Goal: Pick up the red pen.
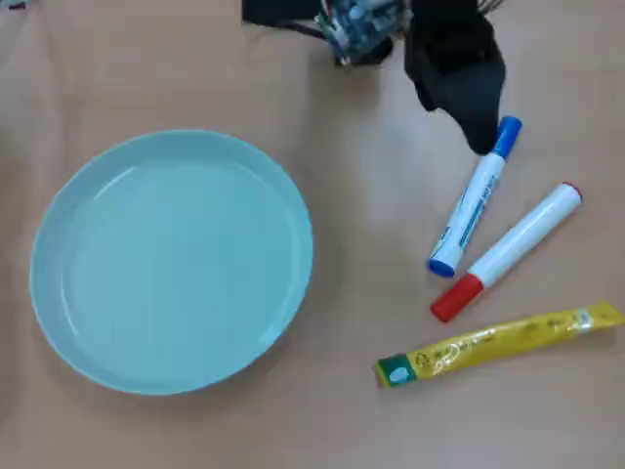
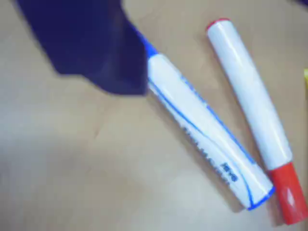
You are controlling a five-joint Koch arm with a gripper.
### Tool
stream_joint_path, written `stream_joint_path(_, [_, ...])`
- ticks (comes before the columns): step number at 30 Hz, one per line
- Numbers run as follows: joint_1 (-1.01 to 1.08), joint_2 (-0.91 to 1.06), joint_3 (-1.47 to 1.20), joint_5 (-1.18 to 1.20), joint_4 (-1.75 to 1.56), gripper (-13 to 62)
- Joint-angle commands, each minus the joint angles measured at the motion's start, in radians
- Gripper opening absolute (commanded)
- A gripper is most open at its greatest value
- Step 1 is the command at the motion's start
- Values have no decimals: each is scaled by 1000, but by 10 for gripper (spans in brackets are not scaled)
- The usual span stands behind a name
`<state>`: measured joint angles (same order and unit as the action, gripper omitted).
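Observation:
The red pen lies flat on the wooden table at the right of the overhead view, a white barrel with its red cap pointing to the lower left. In the wrist view it runs down the right side. The blue-capped marker lies just left of it, almost parallel. My black gripper hangs over the blue marker's top end, up and to the left of the red pen and not touching it. In the wrist view only one dark jaw of the gripper shows, covering the blue marker's cap.
A large pale green plate takes up the left half of the table. A flat yellow sachet with a green end lies below the pens. The arm's base and wires sit at the top edge.

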<state>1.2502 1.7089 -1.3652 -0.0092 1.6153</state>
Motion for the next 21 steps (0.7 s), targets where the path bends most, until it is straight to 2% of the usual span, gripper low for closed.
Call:
stream_joint_path(1, [-17, -46, 137, -18, 75, 579])
stream_joint_path(21, [-167, -548, 546, -100, 178, 580])
